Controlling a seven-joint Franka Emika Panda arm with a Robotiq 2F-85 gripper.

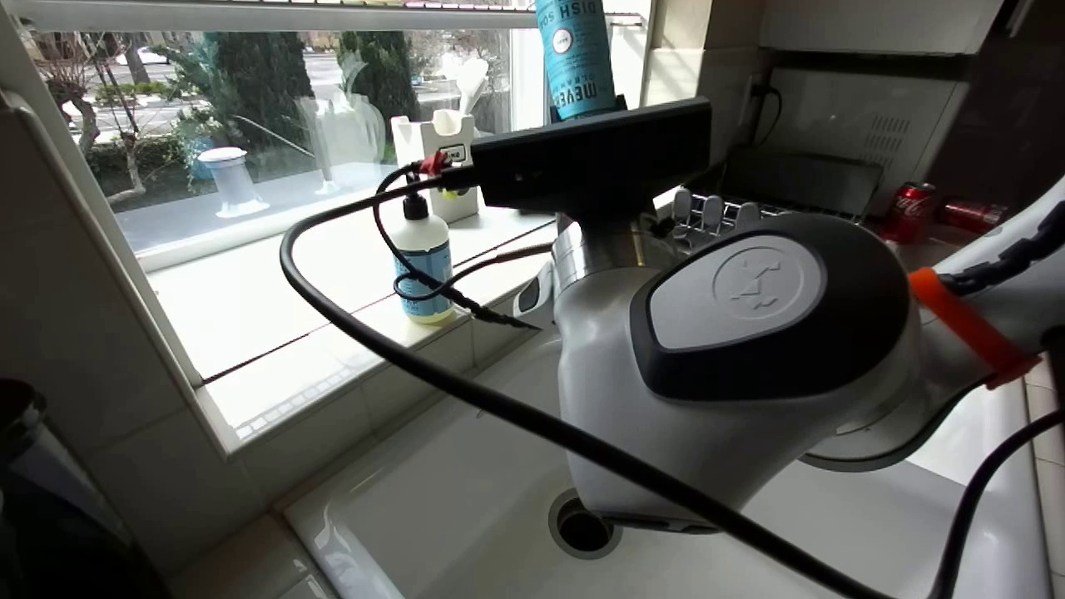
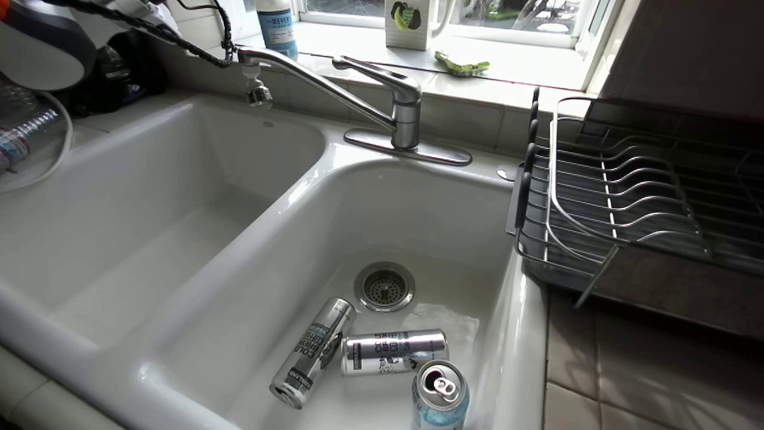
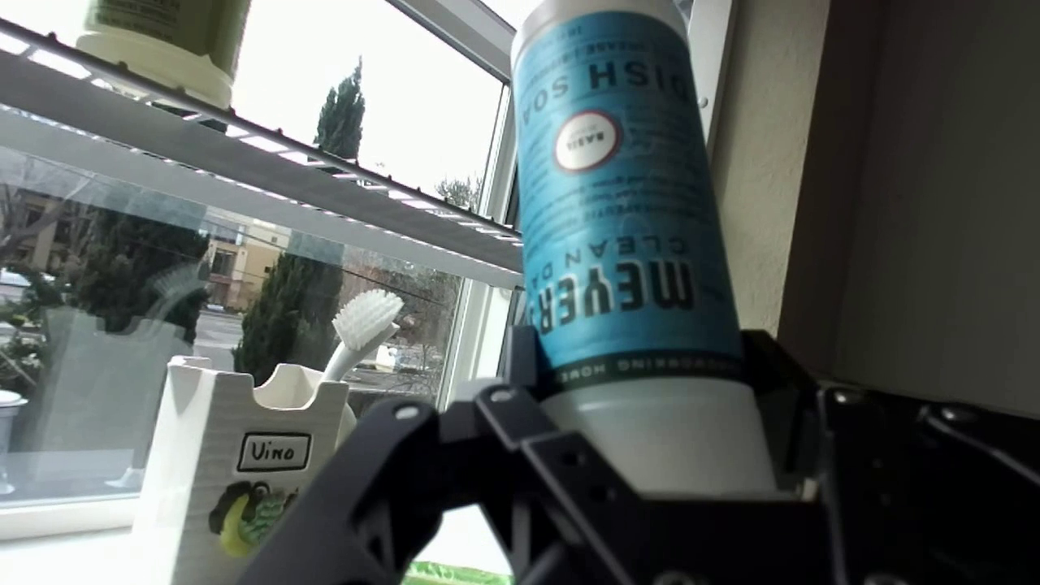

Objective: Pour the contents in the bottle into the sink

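Note:
The bottle is a dish soap bottle with a blue label; it also shows in the wrist view. Its label is upside down, so its base points up. Its cap end is hidden in the gripper. My gripper points upward and is shut around the lower part of the bottle, with a finger on each side in the wrist view. The sink is a white basin with a dark drain, below the arm. It is the left basin in an exterior view. The gripper is beside the window, above the sill side.
A pump bottle and a white "Vino" holder stand on the sill. A wire shelf crosses the window. A faucet stands behind the basins. Cans lie in the second basin. A loose cable hangs by the arm.

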